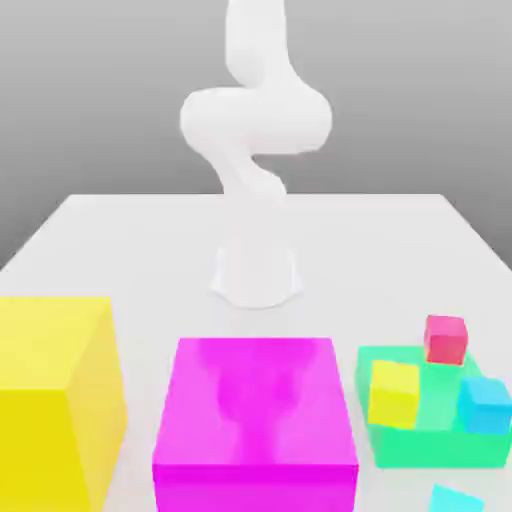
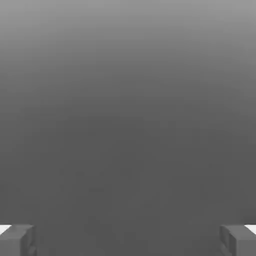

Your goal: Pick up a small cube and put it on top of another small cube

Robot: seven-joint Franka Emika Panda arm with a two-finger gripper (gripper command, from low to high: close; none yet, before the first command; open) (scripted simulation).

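The small pale aqua cube [image 1: 455, 498] lies on the table at the front, toward the exterior view's right, cut off by the picture's edge. The small sky-blue cube [image 1: 487, 405] sits just behind it, at the right side of a flat green block [image 1: 425, 440]. My gripper [image 2: 128, 242] is open: in the hand view its two grey fingertips [image 2: 17, 240] stand far apart with nothing between them, against plain grey background. The white arm [image 1: 255, 130] rises from its base [image 1: 256, 275] and bends upward out of the picture.
A big yellow cube [image 1: 50, 400] stands at the front on the exterior view's left. A large magenta block [image 1: 255, 415] is at the front middle. A small yellow cube [image 1: 393, 392] and a small red cube [image 1: 445, 338] rest on the green block.
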